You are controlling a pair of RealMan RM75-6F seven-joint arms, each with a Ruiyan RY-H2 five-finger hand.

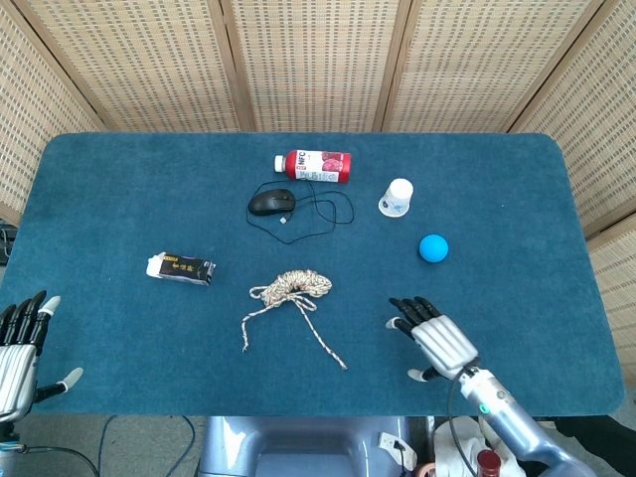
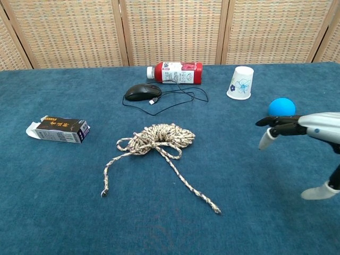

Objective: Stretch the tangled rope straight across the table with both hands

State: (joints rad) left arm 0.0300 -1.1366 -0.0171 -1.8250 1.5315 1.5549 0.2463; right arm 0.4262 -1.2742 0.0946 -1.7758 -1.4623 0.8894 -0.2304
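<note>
1. Two hands show, both holding nothing. The right hand (image 1: 437, 341) hovers over the blue table (image 1: 119, 189) with its fingers spread and pointing toward the rope; the chest view shows it (image 2: 297, 126) flat and raised above the cloth.
2. Well to the left of that hand lies the rope (image 1: 293, 298), a tangled coil with two loose tails trailing toward the near edge (the longer tail ends nearest the right hand, but apart from it). From the chest camera, the coil (image 2: 159, 141) sits at the middle of the table.
3. The left hand (image 1: 22, 343) hangs at the table's near left corner, fingers apart and empty; the rope is far to its right.
4. Beyond the right hand, a blue ball (image 1: 433, 247) rests on the cloth, and farther back stands a white paper cup (image 1: 397, 197).
5. Beyond the rope, away from both hands, lie a black mouse (image 1: 270, 203) with its thin cable looped beside it and a red bottle (image 1: 316, 165) on its side.
6. Between the left hand and the rope, a small dark box (image 1: 181, 268) lies flat.
</note>
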